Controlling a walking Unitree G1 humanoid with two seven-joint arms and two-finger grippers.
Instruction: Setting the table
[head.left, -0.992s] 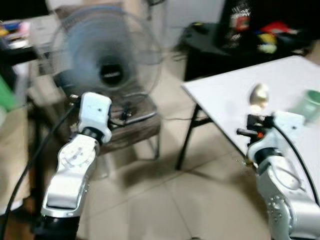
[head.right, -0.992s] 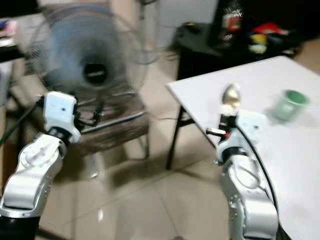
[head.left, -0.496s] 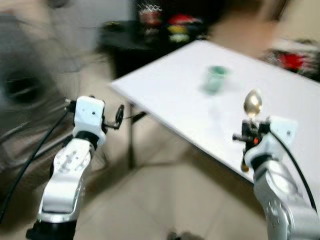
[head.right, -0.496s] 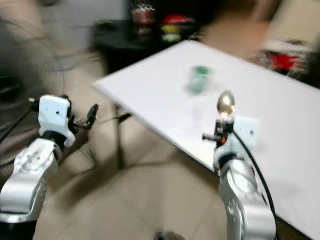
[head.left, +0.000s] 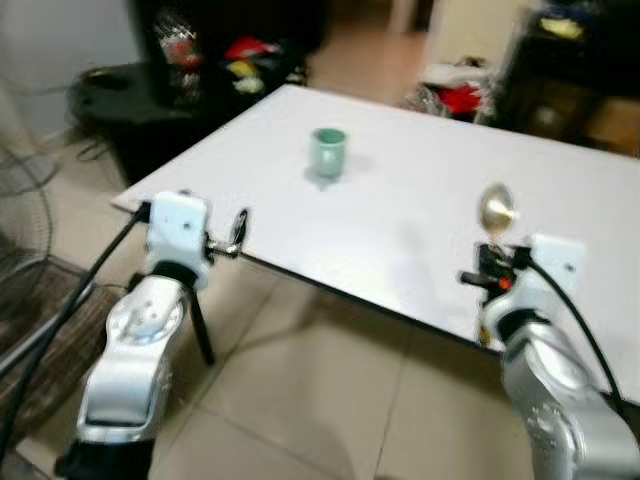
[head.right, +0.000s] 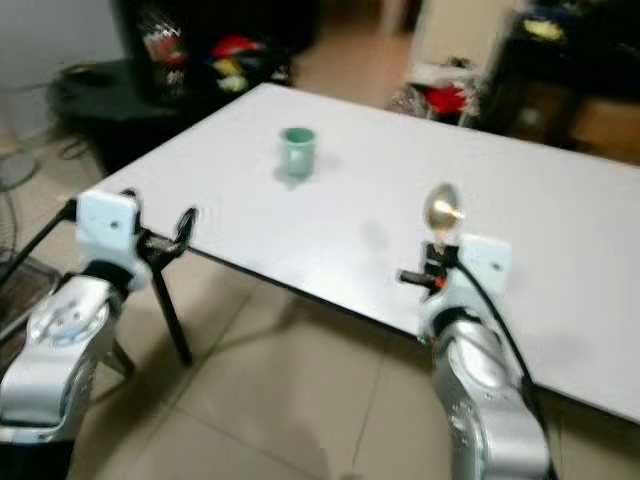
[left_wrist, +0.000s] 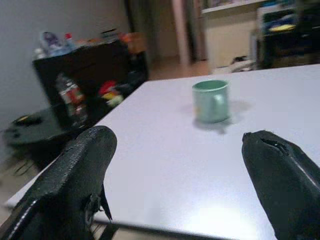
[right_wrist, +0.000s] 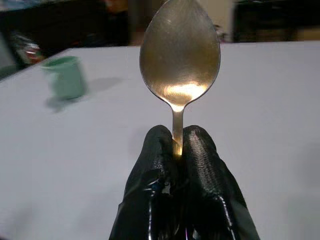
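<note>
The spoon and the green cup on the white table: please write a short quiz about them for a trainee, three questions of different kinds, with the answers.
1. True or false: the right gripper is shut on the spoon, with the bowl pointing up.
2. Which choice describes the green cup? A) held by the left gripper B) standing upright on the white table C) lying on the floor
3. Fill in the missing word: the fingers of the left gripper are ____, with nothing between them.

Key: 1 true; 2 B; 3 open.
</note>
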